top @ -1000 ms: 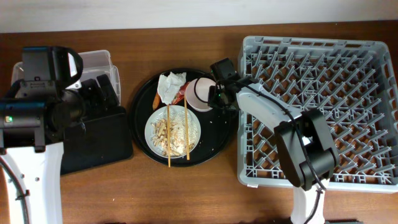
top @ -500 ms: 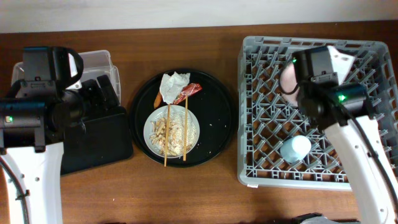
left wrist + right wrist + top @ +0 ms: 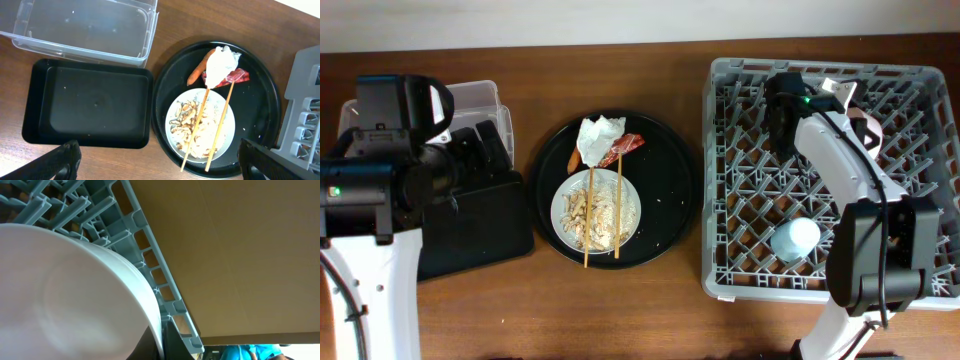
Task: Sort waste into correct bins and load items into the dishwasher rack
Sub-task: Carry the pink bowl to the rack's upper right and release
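My right gripper [image 3: 838, 95] is shut on the rim of the pale pink bowl [image 3: 867, 127] over the back right of the grey dishwasher rack [image 3: 910, 270]. In the right wrist view the bowl [image 3: 65, 295] fills the left, pinched between my fingers [image 3: 162, 345] beside the rack wall [image 3: 125, 235]. A blue cup [image 3: 795, 240] stands in the rack. The white plate [image 3: 227, 127] carries beige scraps [image 3: 185, 117] and two chopsticks [image 3: 220, 120]. White tissue [image 3: 220, 62], a red wrapper [image 3: 236, 77] and an orange piece [image 3: 197, 75] lie behind it. My left gripper [image 3: 162, 165] is open and empty above the table.
The plate and waste sit on a large round black tray [image 3: 670, 205]. A clear tub [image 3: 85, 25] stands at the back left, with a shallow black rectangular tray [image 3: 90, 105] in front of it. The left arm [image 3: 380, 170] hangs over both.
My right gripper has carried the pink bowl from the round black tray over to the back right of the rack. The left arm has not moved.
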